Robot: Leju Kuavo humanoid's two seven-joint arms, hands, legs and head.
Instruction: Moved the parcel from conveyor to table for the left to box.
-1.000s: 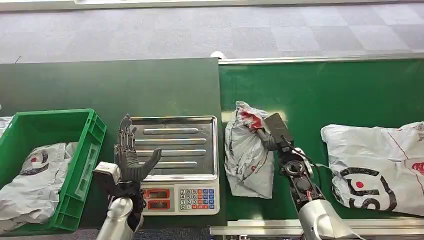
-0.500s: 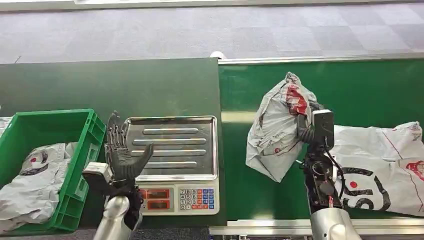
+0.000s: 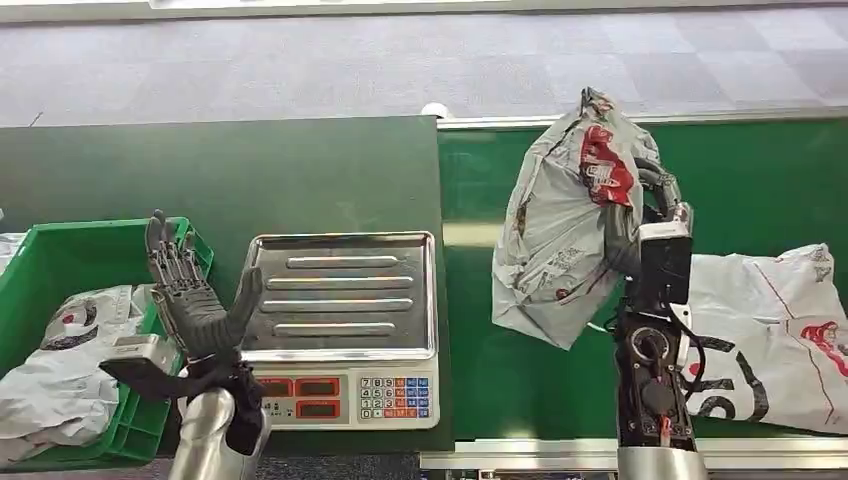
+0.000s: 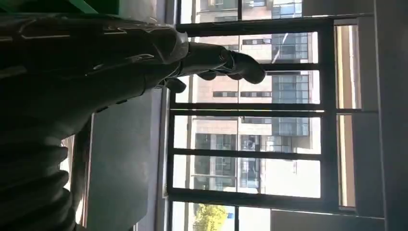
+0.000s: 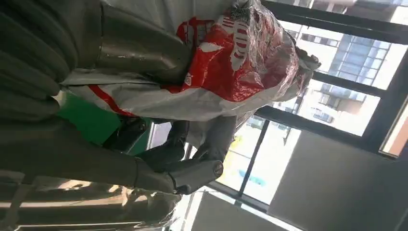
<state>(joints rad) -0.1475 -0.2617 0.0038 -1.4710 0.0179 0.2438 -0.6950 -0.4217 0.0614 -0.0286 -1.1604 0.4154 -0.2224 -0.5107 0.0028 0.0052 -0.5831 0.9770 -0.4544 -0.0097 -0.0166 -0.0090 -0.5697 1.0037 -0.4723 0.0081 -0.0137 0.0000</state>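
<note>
My right hand point(image 3: 648, 200) grips a grey plastic parcel point(image 3: 560, 240) with a red label by its upper end and holds it hanging above the green conveyor point(image 3: 720, 190). The right wrist view has the same parcel point(image 5: 226, 62) pressed between the thumb and the darker fingers point(image 5: 192, 163). My left hand point(image 3: 195, 295) is raised upright with its fingers spread and nothing in it, between the green box point(image 3: 165, 330) and the steel scale point(image 3: 345, 300). The left hand point(image 4: 144, 53) also appears in the left wrist view against windows.
A larger grey parcel point(image 3: 770, 330) lies on the conveyor to the right of my right arm. The green box holds another grey parcel point(image 3: 60, 360). The scale's keypad point(image 3: 395, 397) faces me on the dark green table point(image 3: 230, 170).
My right hand has lifted the parcel off the conveyor, upward and to the right. My left hand has moved left from the scale toward the box. The large parcel has shifted slightly left on the belt.
</note>
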